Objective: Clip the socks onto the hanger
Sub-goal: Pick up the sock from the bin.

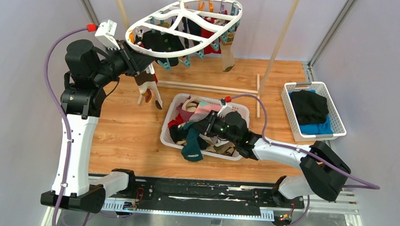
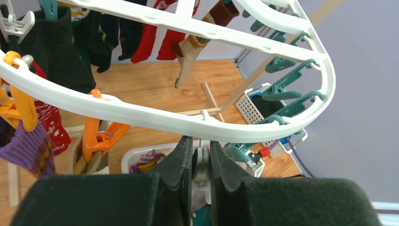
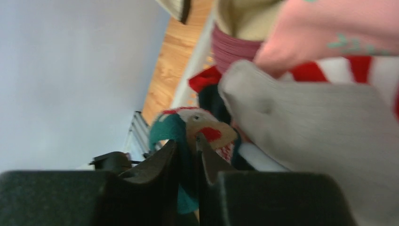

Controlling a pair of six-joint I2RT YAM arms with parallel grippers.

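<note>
White plastic rim of the hanger (image 2: 141, 112) sits just above the left jaws, which are pressed onto a small pale tab (image 2: 201, 165) under it, probably to steady it; the right jaws pinch a teal sock (image 3: 165, 132) down in the basket (image 1: 164, 136) on the worktop; hung socks (image 2: 146, 44) and the wooden frame (image 1: 209, 87) crowd the way up.

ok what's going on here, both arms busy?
Sock-hanging job, partway through. The left gripper is up at the rim of the hanger, shut on what looks like a clip just under it. The right gripper is down in the basket, pinching a teal sock. Several socks already hang from the hanger, and plenty are left in the basket.
</note>
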